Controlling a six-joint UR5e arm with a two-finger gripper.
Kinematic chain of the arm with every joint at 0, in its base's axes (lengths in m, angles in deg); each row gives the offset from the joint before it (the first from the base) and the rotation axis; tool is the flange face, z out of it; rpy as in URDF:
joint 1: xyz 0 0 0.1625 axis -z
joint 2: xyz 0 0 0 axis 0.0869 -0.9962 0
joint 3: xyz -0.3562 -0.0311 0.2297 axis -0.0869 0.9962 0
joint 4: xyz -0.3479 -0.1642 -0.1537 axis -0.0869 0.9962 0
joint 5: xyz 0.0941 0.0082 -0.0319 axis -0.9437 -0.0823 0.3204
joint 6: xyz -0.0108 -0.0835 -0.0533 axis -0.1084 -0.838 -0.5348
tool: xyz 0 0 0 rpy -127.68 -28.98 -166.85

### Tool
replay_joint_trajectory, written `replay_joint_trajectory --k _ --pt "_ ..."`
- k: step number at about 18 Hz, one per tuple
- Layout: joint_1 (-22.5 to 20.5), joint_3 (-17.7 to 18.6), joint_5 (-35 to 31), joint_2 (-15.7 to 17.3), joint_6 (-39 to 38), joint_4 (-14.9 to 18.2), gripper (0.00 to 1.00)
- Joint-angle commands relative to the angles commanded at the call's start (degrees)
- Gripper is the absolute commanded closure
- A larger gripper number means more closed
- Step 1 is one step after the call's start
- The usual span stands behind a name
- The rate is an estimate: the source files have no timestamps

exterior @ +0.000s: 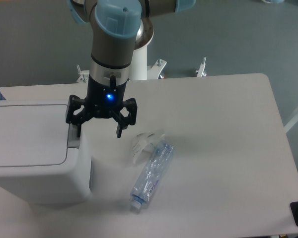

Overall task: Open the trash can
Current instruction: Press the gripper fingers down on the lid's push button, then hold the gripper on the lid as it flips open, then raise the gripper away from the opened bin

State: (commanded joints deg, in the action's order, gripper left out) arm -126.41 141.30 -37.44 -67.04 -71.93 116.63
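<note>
The trash can point(30, 148) is a large white boxy bin at the left of the table, its flat lid down. A grey push tab point(73, 138) runs along the lid's right edge. My gripper point(99, 134) hangs open just right of the bin's top right corner, pointing down. Its left finger point(79, 131) is over the upper end of the grey tab, and the right finger point(118, 132) is over bare table. Nothing is held between the fingers.
A crushed clear plastic bottle point(150, 172) lies on the white table point(223, 148) just right of the bin, with a clear crumpled piece point(144, 141) at its upper end. The arm's base mount point(141, 67) stands at the table's far edge.
</note>
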Motion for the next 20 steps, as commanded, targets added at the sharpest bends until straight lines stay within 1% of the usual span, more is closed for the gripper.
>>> replay_joint_trajectory --k 6,9,11,13,14,15,16,17,19,20 --pt "0.09 -0.09 0.0 -0.44 0.0 0.0 0.0" --pt "0.0 -1.14 0.0 -0.35 0.17 0.0 0.0" --pt "0.0 -3.59 0.0 -0.35 0.35 0.0 0.0" --pt "-1.05 -7.1 -0.44 -0.35 0.96 -0.35 0.0" --pt "-2.45 -8.51 -0.7 -0.44 2.71 -0.87 0.0" --pt "-4.46 -9.31 -1.57 -0.18 6.55 -1.14 0.0" --pt "-6.92 -9.93 -2.37 0.17 10.16 -0.88 0.0" --pt "-8.16 -10.54 -3.5 0.17 12.2 -0.79 0.0" --pt "-8.79 -10.46 -7.97 0.79 16.67 -0.44 0.0" --pt "-8.88 -10.11 -11.22 0.88 21.22 0.43 0.0"
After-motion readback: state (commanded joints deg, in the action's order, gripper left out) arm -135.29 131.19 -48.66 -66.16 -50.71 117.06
